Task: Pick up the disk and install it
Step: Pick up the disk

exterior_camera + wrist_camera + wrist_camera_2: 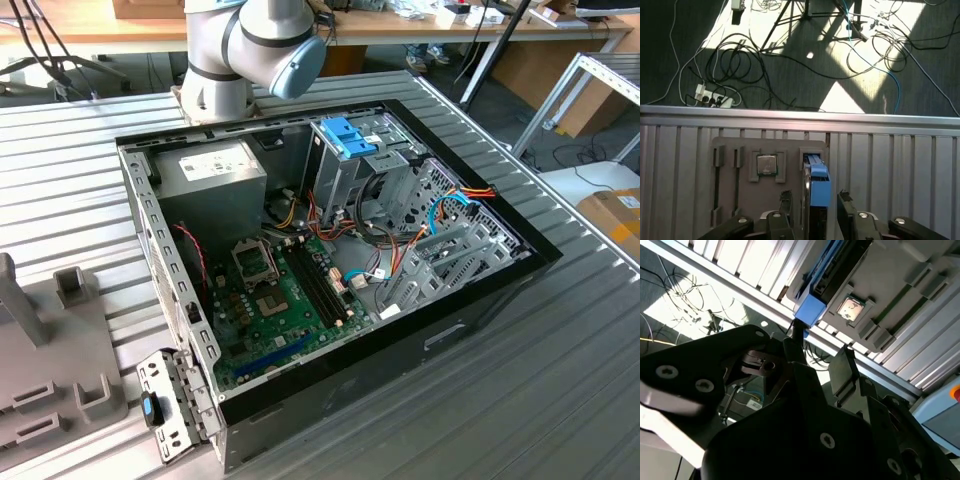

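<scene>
The disk (815, 187) stands on edge in a slot of a grey holder plate (732, 200), its blue end tab facing the camera. In the second wrist view the blue tab of the disk (810, 310) sticks out past the holder plate (900, 270). My gripper (815, 202) is open, with one dark finger on each side of the disk and a small gap to each. The fingers (792, 347) reach toward the blue tab, just short of it.
A processor chip (767, 165) sits in a recess of the holder beside the disk. Cables and a power strip (712, 97) lie on the floor past the slatted table's edge (800, 120). The open computer case (445, 335) holds a grey cage with a blue latch (350, 140).
</scene>
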Robot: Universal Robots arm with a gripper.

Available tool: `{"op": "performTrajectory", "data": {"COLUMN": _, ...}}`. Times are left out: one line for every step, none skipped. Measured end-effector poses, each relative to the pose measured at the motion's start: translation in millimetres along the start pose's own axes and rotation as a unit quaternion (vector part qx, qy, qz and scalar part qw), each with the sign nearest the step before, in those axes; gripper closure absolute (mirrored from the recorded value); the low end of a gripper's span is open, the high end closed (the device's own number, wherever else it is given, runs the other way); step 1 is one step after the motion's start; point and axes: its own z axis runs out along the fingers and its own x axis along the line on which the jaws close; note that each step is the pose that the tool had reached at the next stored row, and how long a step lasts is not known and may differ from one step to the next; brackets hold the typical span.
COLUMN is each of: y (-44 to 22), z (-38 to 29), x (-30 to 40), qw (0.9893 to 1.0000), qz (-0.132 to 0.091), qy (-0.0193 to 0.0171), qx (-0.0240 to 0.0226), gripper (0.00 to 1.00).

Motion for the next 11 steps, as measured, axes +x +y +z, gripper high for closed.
{"op": "performTrajectory", "data": {"y": 0.0, "z": 1.6, "x": 0.0, "qw": 1.0, "qz": 0.0, "qy": 0.0, "qx": -0.0001, "gripper": 0.52}}
{"op": "performTrajectory", "data": {"y": -0.1, "z": 3.3, "x": 0.0, "qw": 1.0, "qz": -0.001, "qy": 0.0, "qx": -0.0001, "gripper": 0.52}}
{"op": "performTrajectory", "data": {"y": -0.3, "z": 6.3, "x": 0.0, "qw": 1.0, "qz": -0.002, "qy": 0.0001, "qx": -0.0001, "gripper": 0.52}}
{"op": "performTrajectory", "data": {"y": -0.4, "z": 9.6, "x": 0.1, "qw": 1.0, "qz": -0.003, "qy": 0.0002, "qx": -0.0001, "gripper": 0.52}}
{"op": "performTrajectory", "data": {"y": -0.5, "z": 11.8, "x": 0.1, "qw": 1.0, "qz": -0.003, "qy": 0.0002, "qx": -0.0001, "gripper": 0.52}}
{"op": "performTrajectory", "data": {"y": -0.6, "z": 13.7, "x": 0.1, "qw": 1.0, "qz": -0.004, "qy": 0.0002, "qx": -0.0001, "gripper": 0.52}}
{"op": "performTrajectory", "data": {"y": -0.7, "z": 16.6, "x": 0.1, "qw": 1.0, "qz": -0.005, "qy": 0.0002, "qx": -0.0001, "gripper": 0.52}}
{"op": "performTrajectory", "data": {"y": -0.8, "z": 18.5, "x": 0.1, "qw": 1.0, "qz": -0.005, "qy": 0.0002, "qx": -0.0001, "gripper": 0.52}}
{"op": "performTrajectory", "data": {"y": -0.9, "z": 20.2, "x": 0.1, "qw": 1.0, "qz": -0.005, "qy": 0.0002, "qx": -0.0001, "gripper": 0.52}}
{"op": "performTrajectory", "data": {"y": -1.0, "z": 21.6, "x": 0.1, "qw": 1.0, "qz": -0.006, "qy": 0.0003, "qx": -0.0001, "gripper": 0.52}}
{"op": "performTrajectory", "data": {"y": -1.3, "z": 22.6, "x": 0.0, "qw": 1.0, "qz": -0.006, "qy": 0.0003, "qx": -0.0002, "gripper": 0.52}}
